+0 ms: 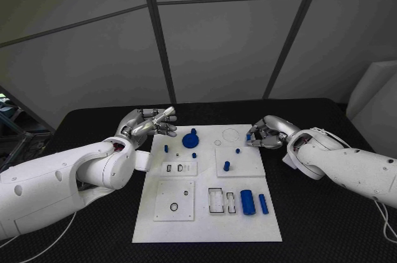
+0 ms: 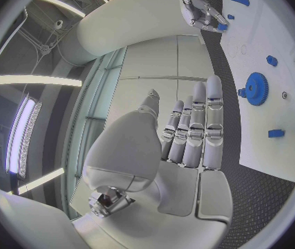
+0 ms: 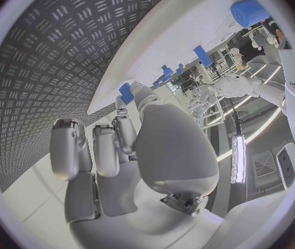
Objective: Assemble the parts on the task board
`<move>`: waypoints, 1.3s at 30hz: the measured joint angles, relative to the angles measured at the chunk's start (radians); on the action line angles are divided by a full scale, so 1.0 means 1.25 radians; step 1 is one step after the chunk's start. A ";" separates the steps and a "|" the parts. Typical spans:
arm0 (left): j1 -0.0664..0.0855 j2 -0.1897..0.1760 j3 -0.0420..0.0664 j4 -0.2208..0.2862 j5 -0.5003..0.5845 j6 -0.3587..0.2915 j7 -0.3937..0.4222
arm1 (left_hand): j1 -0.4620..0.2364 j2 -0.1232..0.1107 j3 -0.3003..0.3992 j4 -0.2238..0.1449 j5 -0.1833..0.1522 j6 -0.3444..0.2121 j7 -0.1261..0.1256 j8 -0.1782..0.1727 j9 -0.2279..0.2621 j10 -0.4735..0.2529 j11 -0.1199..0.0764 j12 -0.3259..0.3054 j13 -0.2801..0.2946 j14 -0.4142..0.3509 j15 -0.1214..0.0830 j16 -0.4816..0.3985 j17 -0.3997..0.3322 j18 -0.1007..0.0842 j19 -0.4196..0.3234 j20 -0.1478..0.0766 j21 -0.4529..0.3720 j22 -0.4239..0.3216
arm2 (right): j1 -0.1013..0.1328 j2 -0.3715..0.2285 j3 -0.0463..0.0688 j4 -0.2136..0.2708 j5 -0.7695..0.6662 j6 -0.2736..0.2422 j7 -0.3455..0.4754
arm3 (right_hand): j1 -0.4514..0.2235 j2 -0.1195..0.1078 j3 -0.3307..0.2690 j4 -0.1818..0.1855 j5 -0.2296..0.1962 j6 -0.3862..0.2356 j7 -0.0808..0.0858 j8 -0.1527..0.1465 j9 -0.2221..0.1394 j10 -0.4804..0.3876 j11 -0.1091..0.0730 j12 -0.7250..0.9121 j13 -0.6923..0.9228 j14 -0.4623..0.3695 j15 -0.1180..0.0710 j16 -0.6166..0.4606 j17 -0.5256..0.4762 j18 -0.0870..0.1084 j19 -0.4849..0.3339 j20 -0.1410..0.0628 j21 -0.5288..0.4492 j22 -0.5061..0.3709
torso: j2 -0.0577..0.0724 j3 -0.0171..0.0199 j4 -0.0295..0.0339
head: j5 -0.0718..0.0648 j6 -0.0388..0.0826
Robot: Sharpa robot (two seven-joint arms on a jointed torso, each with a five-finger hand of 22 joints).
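Head view: a white task board point(image 1: 207, 217) lies in the middle of a black worktop point(image 1: 331, 217). Several blue parts are on it. A blue gear point(image 1: 191, 140) sits near the board's far edge, with small blue pegs point(image 1: 226, 166) standing around the board's middle. Two blue cylinders point(image 1: 248, 202) lie loose toward the near right of the board, beside open rectangular slots point(image 1: 215, 200). Judging from this, the assembly looks partly done: some pieces appear seated, while the loose cylinders and empty slots remain.

The left hand point(image 1: 149, 127) hovers at the board's far left corner, its fingers point(image 1: 166, 114) loosely extended and apart, holding nothing visible. The right hand point(image 1: 266, 133) is at the board's far right edge, its fingers curled inward.

Left wrist view: the left hand's point(image 2: 182, 149) fingers point(image 2: 210, 122) are straight, side by side, and empty, lifted clear of the board point(image 2: 279, 149). The blue gear point(image 2: 257, 88) and a small blue part point(image 2: 276, 133) are seen on the board beyond. The right hand point(image 2: 201, 8) appears in the distance, with a small blue piece point(image 2: 221, 26) at its fingertips.

Right wrist view: the right hand's point(image 3: 140, 149) fingers point(image 3: 67, 149) are curled, and a small blue piece point(image 3: 127, 92) sits pinched at the fingertips, close to the board's point(image 3: 182, 27) edge. A blue cylinder point(image 3: 249, 11) lies farther along the board.
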 measured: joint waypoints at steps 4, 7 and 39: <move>0.000 -0.001 0.000 -0.001 0.000 0.000 0.000 | 0.000 0.000 0.000 0.000 0.000 0.000 0.000 0.000 0.000 0.000 0.000 0.000 0.000 0.000 0.000 0.000 0.000 0.000 0.000 0.000 0.000 0.000 | 0.000 -0.013 0.000 0.028 0.009 -0.013 0.000 | 0.000 0.000 0.000 0.000 0.001 0.000 0.000 0.000 0.001 0.003 -0.003 0.000 0.000 0.000 0.000 0.003 0.000 0.000 0.000 0.000 0.004 0.000 | -0.001 0.0000 -0.0001 | 0.002 0.001; 0.000 -0.002 0.000 -0.001 0.000 0.000 -0.001 | 0.000 0.000 0.000 0.000 0.000 0.000 0.000 0.000 0.000 0.000 0.000 0.000 0.000 0.000 0.000 0.000 0.000 0.000 0.000 0.000 0.000 0.000 | 0.000 -0.028 0.005 0.064 0.015 -0.022 -0.002 | 0.001 0.001 0.000 0.000 0.003 0.000 0.000 0.000 0.001 0.003 -0.003 0.000 0.000 0.000 0.000 0.003 0.000 0.000 0.003 -0.003 0.005 0.000 | -0.002 -0.0002 -0.0001 | 0.003 0.001; 0.006 0.019 0.000 -0.050 0.000 -0.003 0.000 | 0.000 0.000 -0.002 -0.002 0.000 0.003 0.003 -0.006 0.000 0.006 0.006 -0.008 0.000 -0.016 0.007 -0.028 0.009 0.000 -0.033 0.007 -0.013 -0.012 | -0.006 0.214 -0.006 0.136 -0.074 -0.030 -0.123 | 0.008 0.005 0.010 -0.010 0.026 -0.002 -0.002 -0.001 0.002 0.003 -0.003 0.000 0.000 0.000 -0.006 0.003 0.000 0.000 0.003 -0.003 0.005 0.000 | -0.027 -0.0123 0.0100 | 0.062 -0.028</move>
